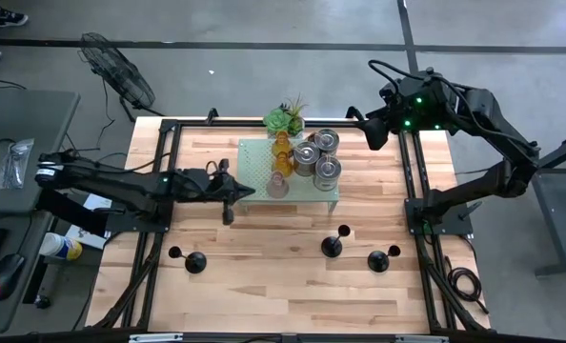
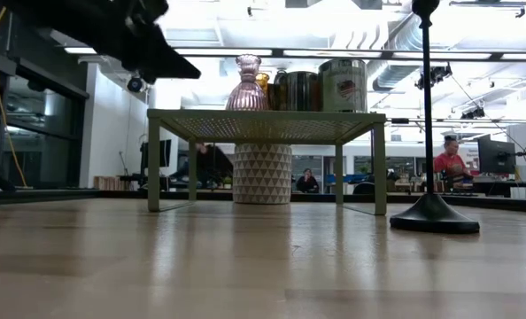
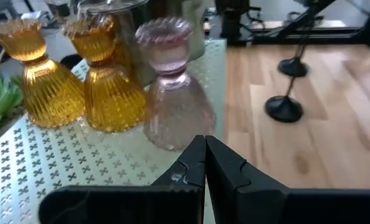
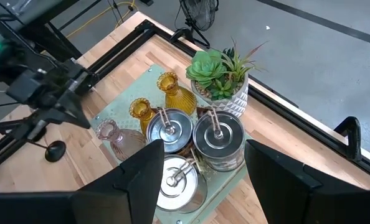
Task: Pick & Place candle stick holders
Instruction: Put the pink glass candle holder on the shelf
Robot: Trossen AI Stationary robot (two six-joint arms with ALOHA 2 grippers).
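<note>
The left arm reaches in low from the left edge of the pale wooden surface (image 1: 264,257), stretched nearly flat toward the middle. Its left gripper (image 3: 205,163) hangs at the left rim of the pale green perforated metal stand (image 1: 254,157), fingers pressed together and holding nothing. Just ahead of the fingertips, apart from them, stands the pink ribbed glass candle holder (image 3: 172,87) at the stand's near-left corner. Behind it on the stand are two amber-orange ribbed glass candle holders (image 3: 107,78), and beside those three silvery cylindrical lidded canisters clustered on the stand's right half. A green spiky potted plant in a white patterned pot (image 4: 225,78) sits just behind the stand.

The right arm is folded back high over the far-right corner of the surface, well away from the stand. The right gripper (image 4: 200,171) looks down on the stand from above, its fingers apart and empty.

Three black candle stick holders with round bases and thin stems (image 1: 333,243) stand on the bare surface in front of the stand, one toward the left and two toward the right, all well apart from both grippers.
</note>
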